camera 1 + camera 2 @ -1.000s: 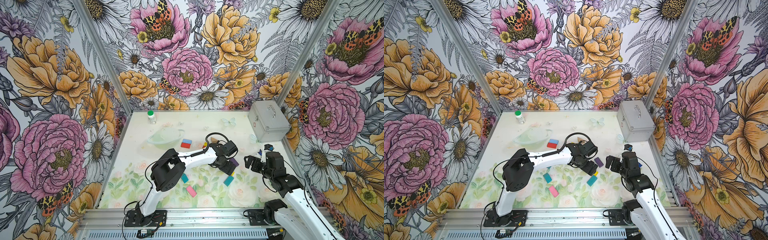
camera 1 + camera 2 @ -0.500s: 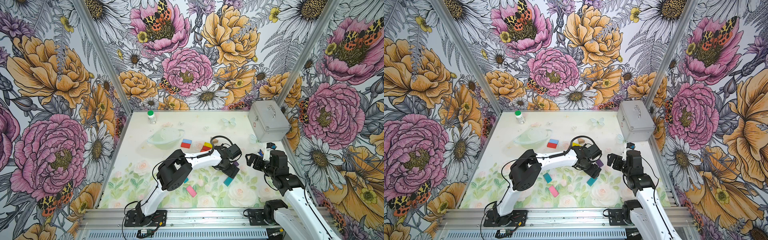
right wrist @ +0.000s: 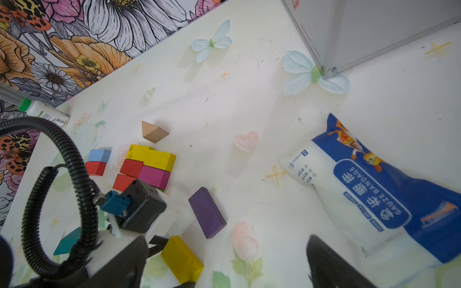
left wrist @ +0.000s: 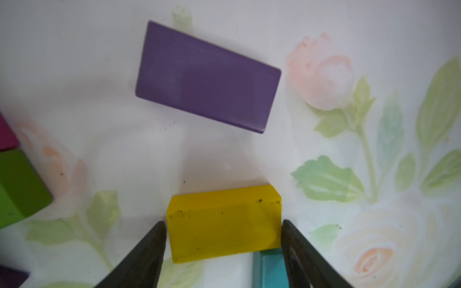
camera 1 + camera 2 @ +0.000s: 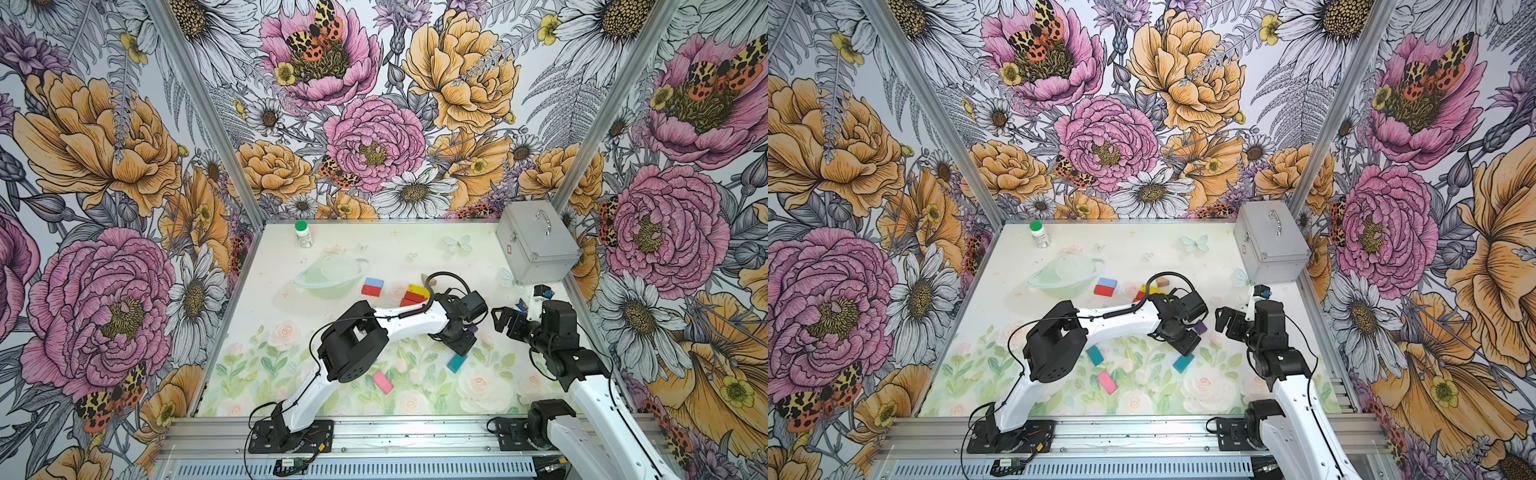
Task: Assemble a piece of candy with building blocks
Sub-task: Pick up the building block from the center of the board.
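Note:
In the left wrist view my left gripper (image 4: 223, 223) is shut on a yellow block (image 4: 224, 222), one finger against each short end. A purple block (image 4: 208, 76) lies flat just beyond it, and a teal block (image 4: 268, 269) shows under the yellow one. In both top views this gripper (image 5: 461, 340) points down at mid-table. A cluster of yellow, red and magenta blocks (image 3: 149, 167) and a tan triangle (image 3: 153, 131) sit behind it. My right gripper (image 5: 505, 320) hangs open and empty to the right, facing the left one. Its fingers (image 3: 331, 264) frame the yellow block (image 3: 182, 259).
A silver case (image 5: 536, 245) stands at the back right, a green-capped bottle (image 5: 303, 234) at the back left, a clear bowl (image 5: 332, 276) beside a red and light-blue pair (image 5: 372, 286). A blue-and-white gauze packet (image 3: 374, 199) lies at the right. Pink (image 5: 382, 382) and teal (image 5: 1095, 355) blocks lie nearer the front.
My left arm has reached a little further right and forward, and its jaws have narrowed onto the yellow block. The right arm has barely shifted and stays open.

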Available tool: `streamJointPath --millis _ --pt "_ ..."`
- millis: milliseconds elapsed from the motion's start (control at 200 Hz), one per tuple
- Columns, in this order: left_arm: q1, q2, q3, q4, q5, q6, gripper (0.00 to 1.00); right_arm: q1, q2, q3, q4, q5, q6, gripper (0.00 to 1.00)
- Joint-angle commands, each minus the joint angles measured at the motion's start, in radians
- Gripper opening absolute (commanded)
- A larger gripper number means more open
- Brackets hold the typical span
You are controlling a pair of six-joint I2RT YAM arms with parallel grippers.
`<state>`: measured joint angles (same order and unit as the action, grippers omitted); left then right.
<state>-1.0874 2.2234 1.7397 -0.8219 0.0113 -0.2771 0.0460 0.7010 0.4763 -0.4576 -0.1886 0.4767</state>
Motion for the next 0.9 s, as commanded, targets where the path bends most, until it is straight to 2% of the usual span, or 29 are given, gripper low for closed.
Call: streamJointPath --millis 0,140,310,525,640,746,891 --pt "-0.008 0.031 0.023 -0.028 -0.013 0.017 0.69 -0.009 -0.021 -0.013 0.034 -0.018 -0.012 1.0" --pt "-0.008 0.041 0.03 -0.036 -0.019 0.019 0.69 -0.014 -0.043 -0.031 0.034 -0.026 -0.007 1.0" --pt "0.002 0.041 0.029 -0.039 -0.005 0.015 0.57 -0.018 -0.04 -0.028 0.034 -0.033 -0.007 1.0" --pt "0.041 -0.023 0.02 -0.04 -0.005 0.024 0.53 -0.02 -0.017 -0.024 0.039 -0.056 -0.025 1.0" --pt "0.097 -0.132 -0.02 -0.039 -0.019 0.061 0.53 -0.02 0.008 -0.024 0.06 -0.09 -0.032 1.0" --pt "0.186 -0.241 -0.081 -0.039 0.011 0.069 0.53 -0.009 0.036 -0.02 0.115 -0.15 -0.031 0.99" --pt "0.335 -0.375 -0.208 -0.039 0.028 0.073 0.53 0.128 0.124 0.054 0.128 -0.112 -0.069 0.99"
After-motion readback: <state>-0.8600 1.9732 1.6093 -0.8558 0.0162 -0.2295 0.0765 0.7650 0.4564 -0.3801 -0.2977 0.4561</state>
